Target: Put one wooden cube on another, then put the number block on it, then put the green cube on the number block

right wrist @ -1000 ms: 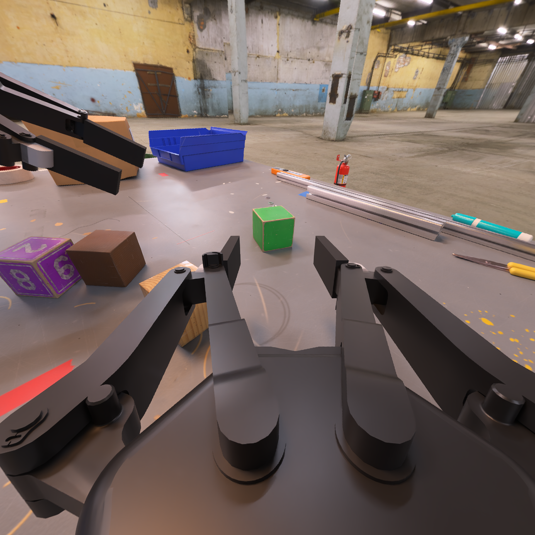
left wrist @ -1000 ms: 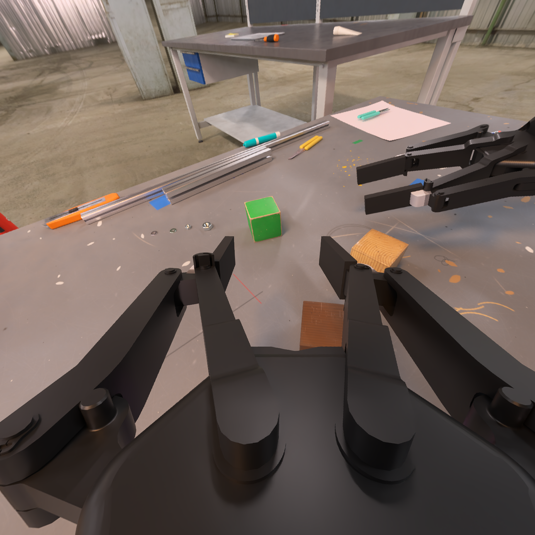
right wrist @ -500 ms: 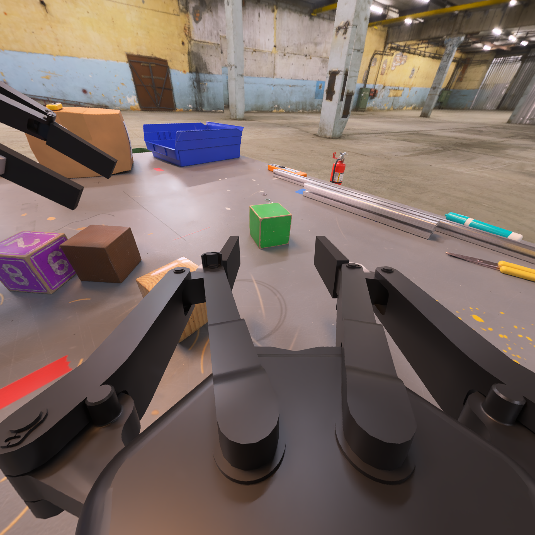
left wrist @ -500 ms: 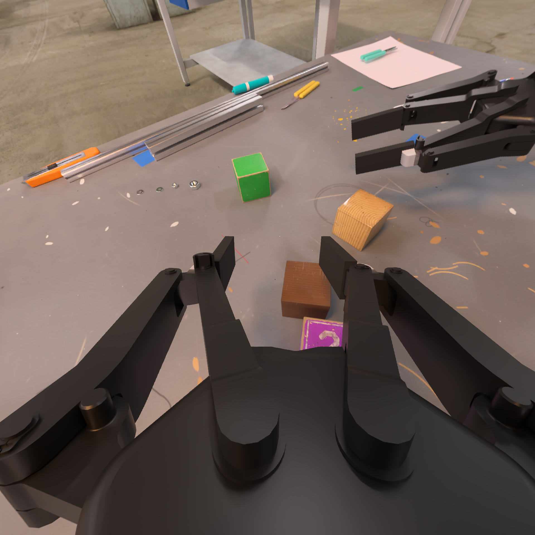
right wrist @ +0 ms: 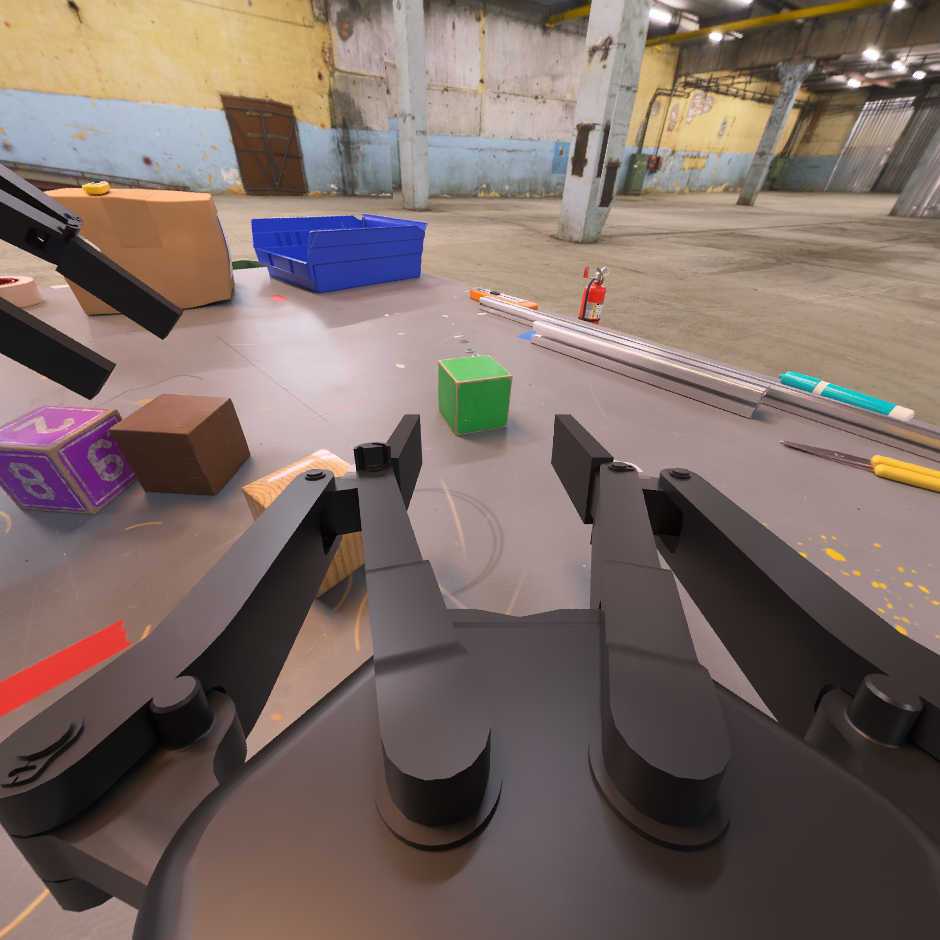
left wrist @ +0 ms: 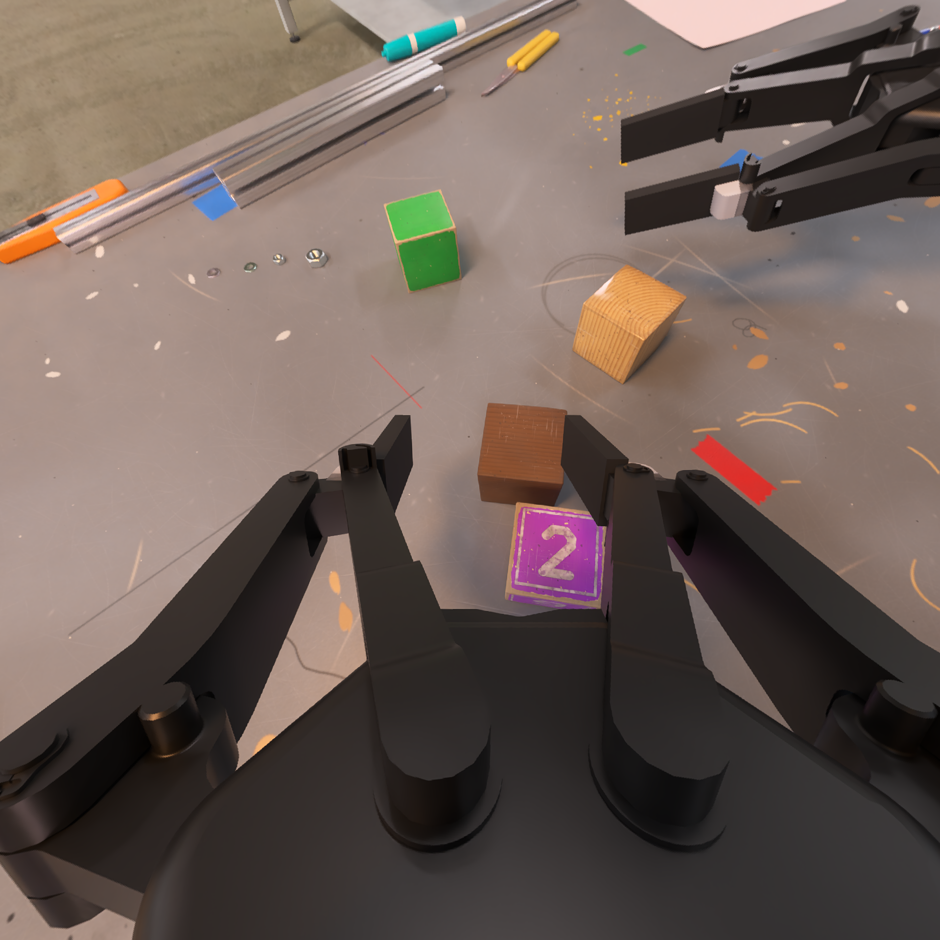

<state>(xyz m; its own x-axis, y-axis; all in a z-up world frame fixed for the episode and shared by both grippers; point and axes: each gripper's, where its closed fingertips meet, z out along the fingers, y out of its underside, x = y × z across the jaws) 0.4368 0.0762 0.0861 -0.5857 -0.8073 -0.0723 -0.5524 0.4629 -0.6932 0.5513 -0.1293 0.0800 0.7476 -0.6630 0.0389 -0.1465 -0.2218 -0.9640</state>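
My left gripper (left wrist: 491, 442) is open and empty above the dark brown wooden cube (left wrist: 521, 450), which lies between its fingers, nearer the right one. The purple number block (left wrist: 557, 557) sits just this side of that cube, close to it. The light wooden cube (left wrist: 628, 320) stands farther off to the right, the green cube (left wrist: 424, 239) farther ahead. My right gripper (right wrist: 486, 447) is open and empty above the table, short of the green cube (right wrist: 475, 394). The light cube (right wrist: 305, 483) is partly hidden by its left finger. The brown cube (right wrist: 180, 442) and number block (right wrist: 56, 458) lie to its left.
Aluminium rails (left wrist: 285, 147), an orange knife (left wrist: 51, 224), a teal marker (left wrist: 422, 38), a yellow-handled tool (left wrist: 526, 53) and small nuts (left wrist: 315, 257) line the far edge. A blue bin (right wrist: 341, 252) and cardboard box (right wrist: 152, 244) stand at the back. Red tape (left wrist: 732, 470) marks the table.
My left gripper has pulled back and tilted down, so the brown cube and number block now show between its fingers. The right gripper has barely moved.
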